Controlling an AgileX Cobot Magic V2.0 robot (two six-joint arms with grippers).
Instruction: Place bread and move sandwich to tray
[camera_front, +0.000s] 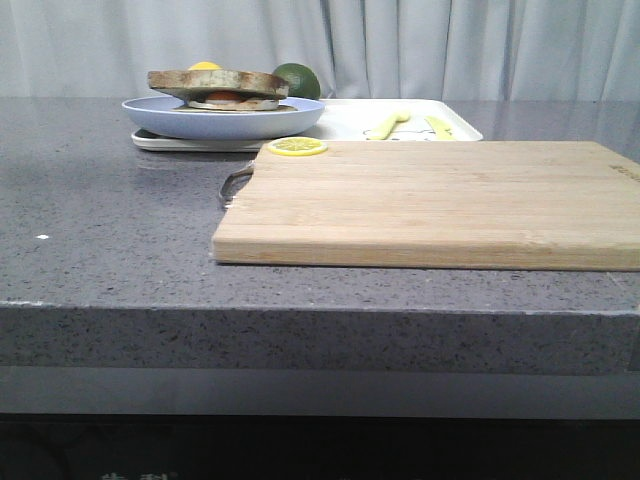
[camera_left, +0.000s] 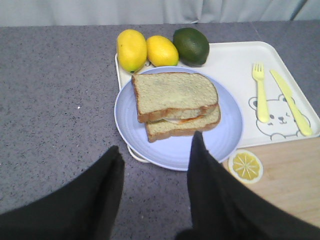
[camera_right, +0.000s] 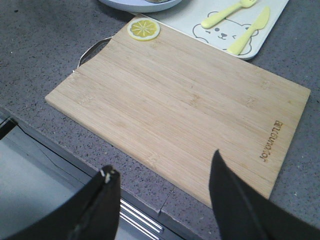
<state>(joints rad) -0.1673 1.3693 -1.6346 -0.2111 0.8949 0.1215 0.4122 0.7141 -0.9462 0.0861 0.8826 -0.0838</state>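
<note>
The sandwich (camera_left: 175, 102) lies on the round light blue plate (camera_left: 170, 150), which rests on the left end of the white tray (camera_left: 235, 65). A plain bread slice (camera_left: 172, 90) forms its top, and a sliver of white egg shows between the slices. In the front view the sandwich (camera_front: 218, 88), the plate (camera_front: 200, 122) and the tray (camera_front: 350, 122) stand at the back left. My left gripper (camera_left: 156, 144) is open and empty, just short of the plate's near rim. My right gripper (camera_right: 163, 162) is open and empty over the counter's front edge. Neither gripper shows in the front view.
A wooden cutting board (camera_front: 430, 200) lies in front of the tray, with a lemon slice (camera_front: 296, 147) on its far left corner. Two lemons (camera_left: 132, 49) and a lime (camera_left: 191, 46) sit at the tray's back. A yellow fork (camera_left: 260, 97) and knife (camera_left: 290, 102) lie on its right.
</note>
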